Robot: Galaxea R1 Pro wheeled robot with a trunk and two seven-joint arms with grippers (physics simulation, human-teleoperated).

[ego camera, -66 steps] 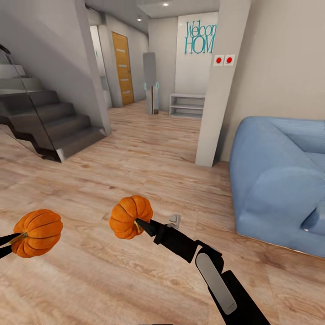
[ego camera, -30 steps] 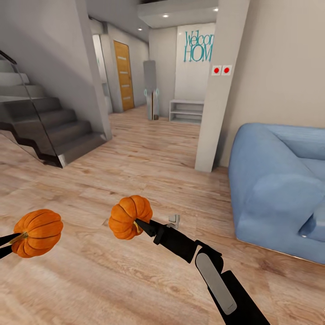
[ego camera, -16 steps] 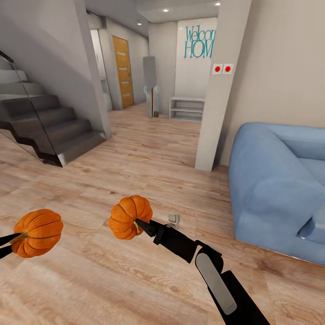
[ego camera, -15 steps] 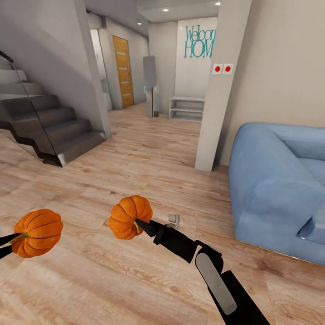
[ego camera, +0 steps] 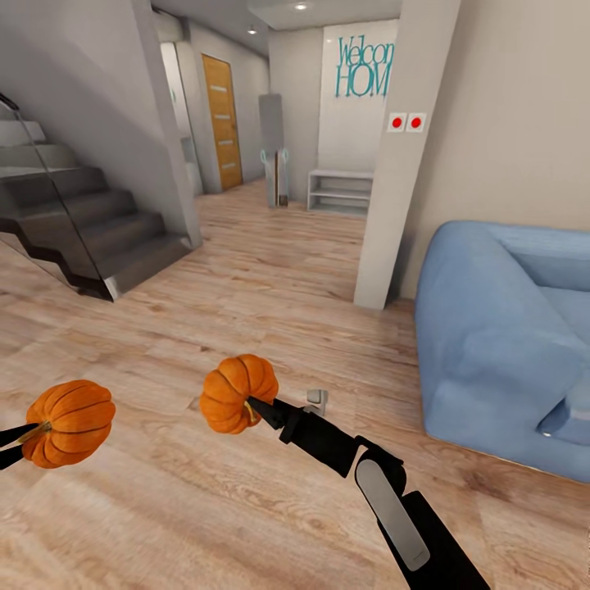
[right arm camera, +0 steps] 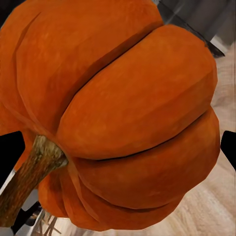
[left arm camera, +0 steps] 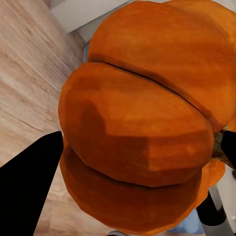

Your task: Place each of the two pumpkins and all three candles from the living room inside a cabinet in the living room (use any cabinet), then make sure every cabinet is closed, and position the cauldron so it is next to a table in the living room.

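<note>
pumpkins carried clear of the floor [ego camera: 270, 279] for transit; left gripper [ego camera: 18, 434] apparently clamps one [ego camera: 70, 422]; right gripper [ego camera: 260, 411] clamps another [ego camera: 238, 392].

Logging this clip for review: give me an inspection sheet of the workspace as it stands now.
Surface: light wood floor; no table or cabinet seen.
Job's things: left pumpkin and right pumpkin, both held off the floor.
Clutter: nothing seen.
Grippers: left gripper shut on left pumpkin; right gripper shut on right pumpkin, at its stem.
Cables: nothing seen.
Surroundings: blue sofa, grey stairs, white pillar, orange door, low white shelf.
</note>
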